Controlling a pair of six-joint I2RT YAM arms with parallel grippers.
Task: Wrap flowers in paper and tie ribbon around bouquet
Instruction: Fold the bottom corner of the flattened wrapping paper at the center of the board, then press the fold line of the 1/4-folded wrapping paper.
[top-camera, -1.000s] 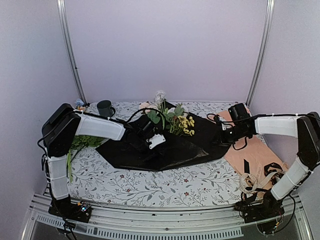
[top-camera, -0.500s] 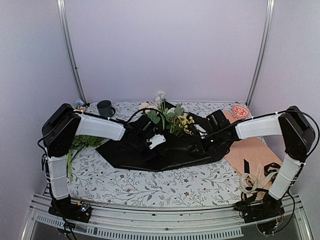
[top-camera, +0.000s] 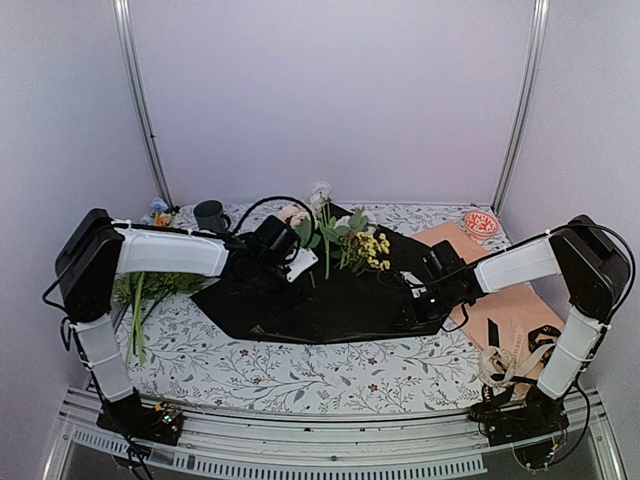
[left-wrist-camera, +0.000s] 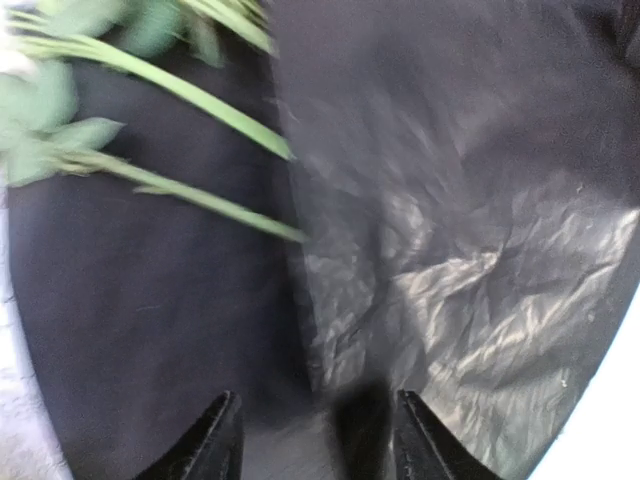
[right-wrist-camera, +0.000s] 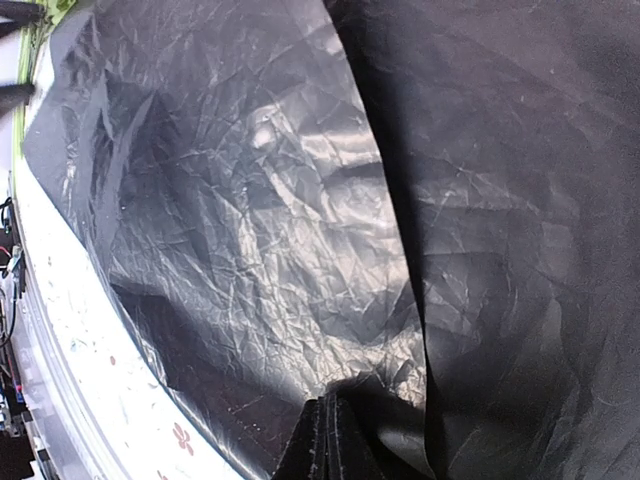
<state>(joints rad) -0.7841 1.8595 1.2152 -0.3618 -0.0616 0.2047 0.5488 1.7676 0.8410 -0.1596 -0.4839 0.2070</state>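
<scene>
The black paper (top-camera: 340, 295) lies spread on the table, and its front part is folded over toward the middle. Across its far corner lie the flowers (top-camera: 312, 218), pink and white blooms with green leaves. Their stems (left-wrist-camera: 190, 90) show at the top left of the left wrist view. My left gripper (top-camera: 296, 266) hovers open just over the paper (left-wrist-camera: 450, 250) near the stems, with nothing between its fingertips (left-wrist-camera: 218, 440). My right gripper (top-camera: 422, 297) is shut on a fold of the paper (right-wrist-camera: 260, 200) at the sheet's right side. The cream ribbon (top-camera: 512, 362) lies at the near right.
A small orange-yellow bunch (top-camera: 372, 250) rests on the paper beside the flowers. A peach sheet (top-camera: 512, 312) with a dark strap lies at the right. A leafy green bunch (top-camera: 150, 290) lies at the left, a dark cup (top-camera: 210, 215) at the back left and a red dish (top-camera: 480, 222) at the back right.
My left gripper has opened and risen a little, still over the paper. My right gripper has come down onto the fold at the paper's right side.
</scene>
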